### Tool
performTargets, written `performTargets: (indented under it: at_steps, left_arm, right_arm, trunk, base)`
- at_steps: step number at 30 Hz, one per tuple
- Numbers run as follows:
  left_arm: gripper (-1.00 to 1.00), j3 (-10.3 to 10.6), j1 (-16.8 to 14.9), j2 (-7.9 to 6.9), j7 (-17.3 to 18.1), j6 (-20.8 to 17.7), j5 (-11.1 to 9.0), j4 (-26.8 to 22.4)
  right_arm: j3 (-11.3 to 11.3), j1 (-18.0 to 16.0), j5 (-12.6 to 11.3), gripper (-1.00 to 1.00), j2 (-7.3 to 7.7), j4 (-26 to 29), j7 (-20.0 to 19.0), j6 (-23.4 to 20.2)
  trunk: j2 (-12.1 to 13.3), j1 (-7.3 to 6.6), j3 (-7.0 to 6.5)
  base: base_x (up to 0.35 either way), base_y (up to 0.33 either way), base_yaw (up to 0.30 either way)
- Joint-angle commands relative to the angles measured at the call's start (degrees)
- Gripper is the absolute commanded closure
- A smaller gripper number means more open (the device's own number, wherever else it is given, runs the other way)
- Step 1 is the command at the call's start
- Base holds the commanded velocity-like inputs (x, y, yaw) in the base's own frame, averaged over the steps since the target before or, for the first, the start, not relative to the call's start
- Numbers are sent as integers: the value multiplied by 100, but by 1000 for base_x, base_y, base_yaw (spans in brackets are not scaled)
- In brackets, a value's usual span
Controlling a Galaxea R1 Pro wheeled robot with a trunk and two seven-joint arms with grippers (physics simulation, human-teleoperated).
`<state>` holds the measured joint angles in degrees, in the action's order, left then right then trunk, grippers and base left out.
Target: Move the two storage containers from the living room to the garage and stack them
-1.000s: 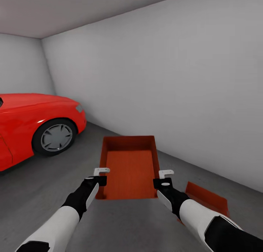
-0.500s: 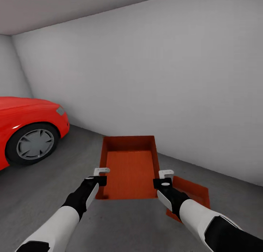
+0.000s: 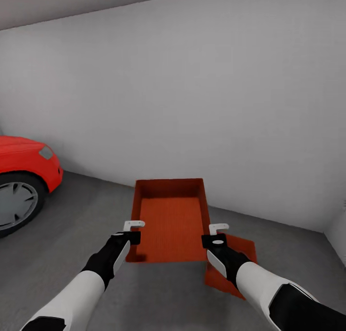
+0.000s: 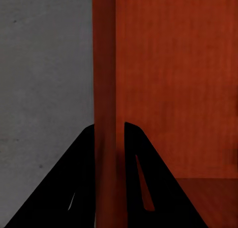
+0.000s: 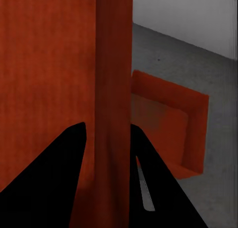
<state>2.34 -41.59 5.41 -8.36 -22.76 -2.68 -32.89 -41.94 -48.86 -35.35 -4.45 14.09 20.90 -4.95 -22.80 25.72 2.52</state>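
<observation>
I hold one orange-red storage container (image 3: 169,225) level in front of me, above the garage's dark grey floor (image 3: 72,235). My left gripper (image 3: 133,230) is shut on its left wall and my right gripper (image 3: 214,235) is shut on its right wall. The left wrist view shows the wall (image 4: 105,89) pinched in the left gripper (image 4: 108,126). In the right wrist view the other wall (image 5: 114,89) is pinched in the right gripper (image 5: 106,126). The second storage container (image 3: 240,255) lies on the floor below and to the right, partly hidden by the held one and my right arm, and it shows as the second container (image 5: 168,124) in the right wrist view too.
A red car (image 3: 24,163) with a grey wheel stands at the left edge. A plain pale grey wall (image 3: 202,105) runs across ahead, close behind the containers. A wall corner (image 3: 336,235) shows at the far right. Open concrete lies between the car and the containers.
The whole view has swung to the right: the car has slid toward the left edge and the floor container now sits nearer, under the held one. My grip on the held container is unchanged.
</observation>
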Motion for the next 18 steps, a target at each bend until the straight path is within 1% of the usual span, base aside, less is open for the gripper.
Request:
performTargets:
  at_steps: [1, 18]
  left_arm:
    - [100, 21, 3, 30, -69, -36, -38, 2]
    - [100, 21, 4, 30, -60, -36, -38, 2]
  right_arm:
    - [116, -9, 126, 100, -4, 103, 468, -49]
    - [116, -9, 132, 100, -3, 103, 468, -49]
  trunk:
    - [-13, 7, 14]
    - [-13, 7, 14]
  base:
    - [320, 0, -286]
    - [321, 0, -286]
